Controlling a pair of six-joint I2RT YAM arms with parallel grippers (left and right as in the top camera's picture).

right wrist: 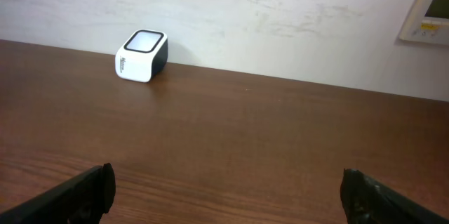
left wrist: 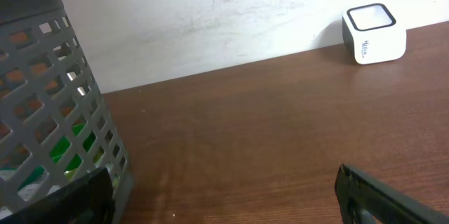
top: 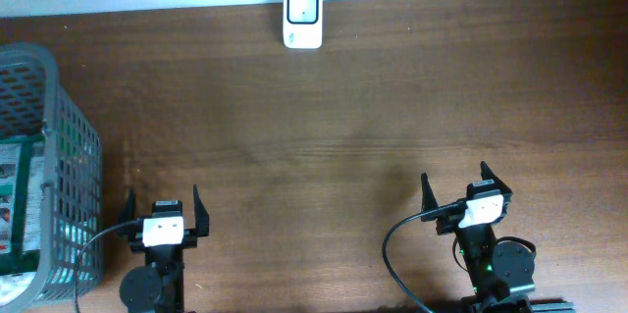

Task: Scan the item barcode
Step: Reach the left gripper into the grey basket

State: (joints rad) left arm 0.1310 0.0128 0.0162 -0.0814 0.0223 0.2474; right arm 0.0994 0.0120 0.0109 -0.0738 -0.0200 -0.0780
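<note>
On the table (top: 343,107), the basket (top: 74,176) at left holds the item (top: 15,195) (a packet, barcode unseen); the scanner (top: 301,16) sits far centre. Left gripper (top: 162,197) and right gripper (top: 454,178) are near, both wide open and empty. Best the left grips a packet edge, leaving print uncovered.

Perhaps shop checkout, barcode scanner (top: 301,17), shopping basket (top: 71,185)

even soft daylight, faint sheen on table (top: 343,107), sharp focus, weak shadows

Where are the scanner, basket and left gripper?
scanner (top: 301,16): overhead view, top window.
basket (top: 80,185): overhead view, right mesh wall.
left gripper (top: 162,199): overhead view, midway between its fingertips.
</note>
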